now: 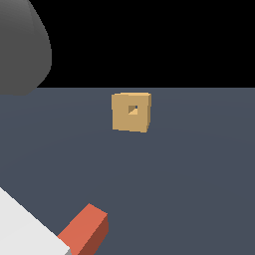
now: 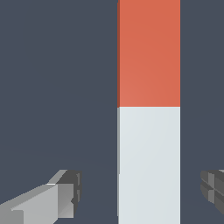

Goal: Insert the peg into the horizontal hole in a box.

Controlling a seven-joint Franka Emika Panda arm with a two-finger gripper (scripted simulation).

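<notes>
The peg [image 2: 148,109] runs off both wrist-view edges (its grey end cropped in the exterior view too).

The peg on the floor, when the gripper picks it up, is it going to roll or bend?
The peg probably won't roll: its flat, square-edged faces should stay put. It looks straight and stiff, so bending seems unlikely. The open gripper straddles its grey half, so a grip there may leave the red end drooping.

A bare simulated test scene: flat slate-grey floor [image 1: 199,164], black void behind it.
</notes>
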